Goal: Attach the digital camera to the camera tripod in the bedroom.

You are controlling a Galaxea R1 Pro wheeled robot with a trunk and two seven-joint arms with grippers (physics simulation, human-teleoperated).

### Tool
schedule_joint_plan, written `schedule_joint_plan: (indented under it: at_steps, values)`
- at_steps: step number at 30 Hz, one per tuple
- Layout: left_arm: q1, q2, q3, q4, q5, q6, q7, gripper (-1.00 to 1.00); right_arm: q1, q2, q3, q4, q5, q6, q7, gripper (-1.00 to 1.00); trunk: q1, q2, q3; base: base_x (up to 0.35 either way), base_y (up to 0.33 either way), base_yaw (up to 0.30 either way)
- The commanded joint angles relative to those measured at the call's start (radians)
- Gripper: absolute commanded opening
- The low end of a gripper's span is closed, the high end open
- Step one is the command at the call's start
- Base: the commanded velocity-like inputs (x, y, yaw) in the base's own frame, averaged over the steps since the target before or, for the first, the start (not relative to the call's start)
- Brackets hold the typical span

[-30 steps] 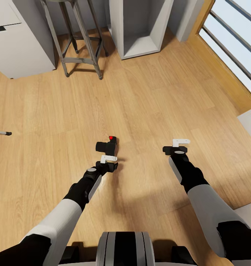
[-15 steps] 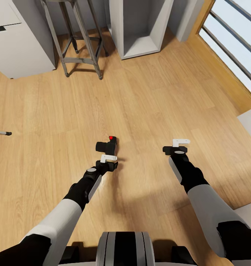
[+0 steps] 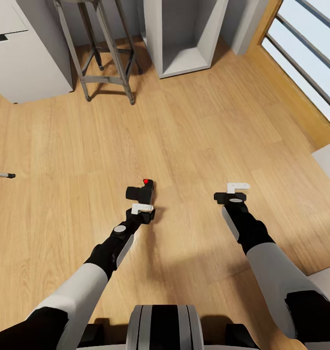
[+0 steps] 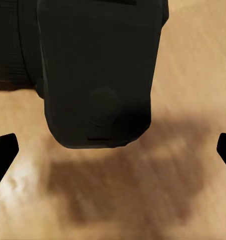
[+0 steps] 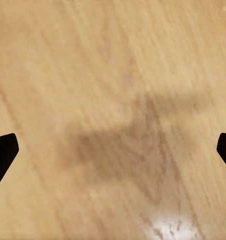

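Left hand (image 3: 144, 210) spread wide just behind the digital camera (image 3: 141, 191) on the plank floor (image 3: 194, 136); right hand (image 3: 235, 192) likewise spread, hovering nearby.

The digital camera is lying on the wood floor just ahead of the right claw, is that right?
Not quite: the digital camera lies on the wood floor just ahead of the left claw, not the right claw. The head view shows it.

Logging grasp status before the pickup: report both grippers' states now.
Left gripper: open, fingers spread wide, just behind the digital camera, not holding it.
Right gripper: open, holding nothing, over the floor.
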Motion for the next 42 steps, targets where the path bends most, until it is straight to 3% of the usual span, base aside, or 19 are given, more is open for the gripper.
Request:
schedule_joint_plan:
  at_steps: [1,7,11,16,42]
  values:
    - [0.000,0.000,0.000,-0.001,0.002,0.004,-0.003,1.00,0.000,-0.002,0.006,-0.001,-0.007,0.006,-0.009,1.00,0.000,0.000,-0.001,0.000,0.000,0.000]
    - [0.000,0.000,-0.001,-0.001,0.002,-0.005,-0.006,1.00,0.000,-0.002,0.006,-0.001,-0.007,0.005,-0.009,1.00,0.000,0.000,-0.001,0.000,0.000,0.000]
    - [0.000,0.006,-0.002,-0.001,0.002,-0.075,-0.009,1.00,0.000,-0.002,0.006,-0.001,-0.007,0.005,-0.009,1.00,0.000,0.000,-0.001,0.000,0.000,0.000]
    - [0.001,0.010,-0.001,0.001,0.002,-0.107,-0.007,1.00,0.000,-0.002,0.006,-0.001,-0.007,0.005,-0.009,1.00,0.000,0.000,-0.001,0.000,0.000,0.000]
    - [0.001,0.013,0.002,0.004,0.005,-0.118,-0.002,1.00,0.000,-0.002,0.006,0.000,-0.007,0.005,-0.009,1.00,0.000,0.000,-0.001,0.000,0.000,0.000]
